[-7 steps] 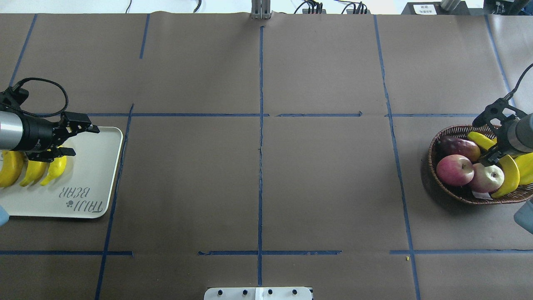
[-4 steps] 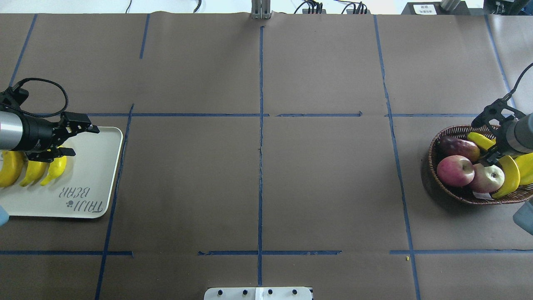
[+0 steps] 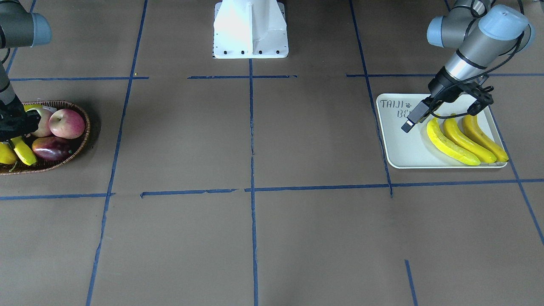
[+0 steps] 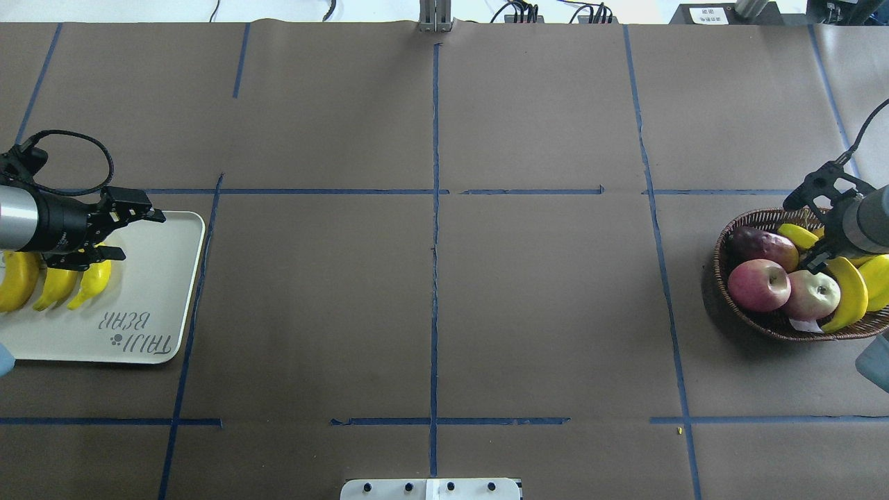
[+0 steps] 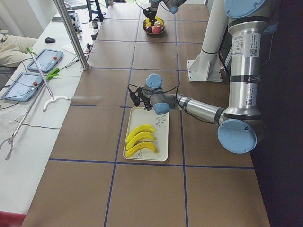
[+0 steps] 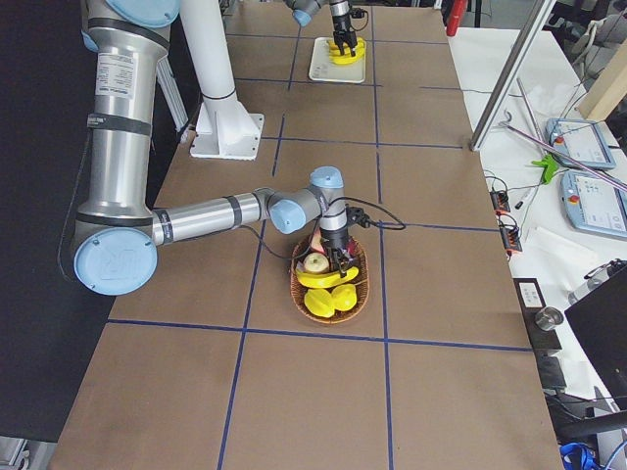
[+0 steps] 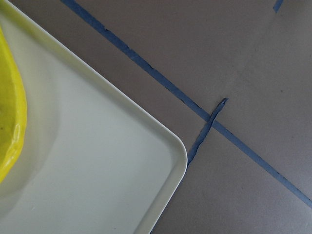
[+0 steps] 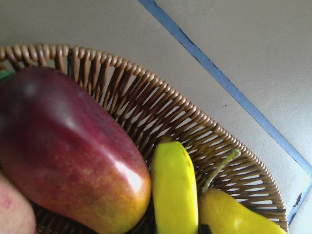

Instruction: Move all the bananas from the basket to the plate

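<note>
Three bananas (image 4: 55, 285) lie side by side on the off-white plate (image 4: 160, 292), also seen in the front view as bananas (image 3: 457, 138) on the plate (image 3: 399, 148). My left gripper (image 4: 87, 257) hovers just above them, open and holding nothing. One long banana (image 4: 854, 295) rests in the wicker basket (image 4: 719, 253) beside the apples. My right gripper (image 4: 819, 261) is down inside the basket around that banana's middle, jaws apart, with part of it hidden under the wrist. From the front the same right gripper (image 3: 15, 127) sits right over that banana (image 3: 23, 154).
The basket also holds two red apples (image 4: 759, 285), a dark red mango (image 4: 760, 244) and a shorter yellow-green fruit (image 8: 173, 190). Blue tape lines cross the brown table. The robot base (image 3: 250, 29) stands at the table's near middle edge.
The right wrist has crept slightly leftward and away from the robot over the basket; the long banana has barely shifted. The left arm and the plate's bananas have stayed put.
</note>
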Tool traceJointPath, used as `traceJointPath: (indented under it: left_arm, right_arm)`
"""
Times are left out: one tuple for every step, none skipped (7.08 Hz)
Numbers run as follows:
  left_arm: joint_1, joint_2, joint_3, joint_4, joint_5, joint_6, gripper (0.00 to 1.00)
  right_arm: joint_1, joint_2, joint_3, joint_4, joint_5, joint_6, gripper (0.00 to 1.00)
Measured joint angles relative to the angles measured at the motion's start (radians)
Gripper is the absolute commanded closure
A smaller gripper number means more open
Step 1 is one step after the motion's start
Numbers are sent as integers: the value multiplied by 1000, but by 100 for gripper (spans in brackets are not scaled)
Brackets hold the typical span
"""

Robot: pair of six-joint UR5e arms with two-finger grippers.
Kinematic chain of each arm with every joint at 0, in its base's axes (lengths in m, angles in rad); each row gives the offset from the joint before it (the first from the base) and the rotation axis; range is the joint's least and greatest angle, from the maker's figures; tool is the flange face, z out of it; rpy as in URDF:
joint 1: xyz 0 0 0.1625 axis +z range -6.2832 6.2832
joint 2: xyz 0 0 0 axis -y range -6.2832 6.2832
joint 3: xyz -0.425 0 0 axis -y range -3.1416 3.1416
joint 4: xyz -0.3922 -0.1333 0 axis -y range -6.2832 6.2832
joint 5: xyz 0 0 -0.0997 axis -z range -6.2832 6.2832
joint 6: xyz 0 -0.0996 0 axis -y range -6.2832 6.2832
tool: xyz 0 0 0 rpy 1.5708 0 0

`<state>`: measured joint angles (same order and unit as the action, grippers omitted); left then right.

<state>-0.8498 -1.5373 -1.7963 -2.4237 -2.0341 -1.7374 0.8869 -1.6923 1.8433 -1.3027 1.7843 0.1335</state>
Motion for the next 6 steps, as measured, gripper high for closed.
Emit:
traceJointPath:
  left_arm:
    - [0, 0, 0, 0, 0, 0, 1]
    - [0, 0, 0, 0, 0, 0, 1]
    - [0, 1, -1, 0, 0, 0, 1]
    - [-1, 1, -3, 0, 0, 0, 1]
    - [-1, 0, -4, 0, 0, 0, 1]
    - [-1, -2, -5, 0, 0, 0, 1]
  right_arm:
    - [0, -1, 6, -13, -3, 0, 92]
    - [0, -1, 10, -18, -2, 0, 93]
    - [1, -1, 27, -34, 0, -1, 95]
    - [1, 3, 74, -89, 2, -3, 96]
    - [2, 11, 143, -178, 5, -5, 96]
    - [8, 27, 204, -253, 24, -6, 97]
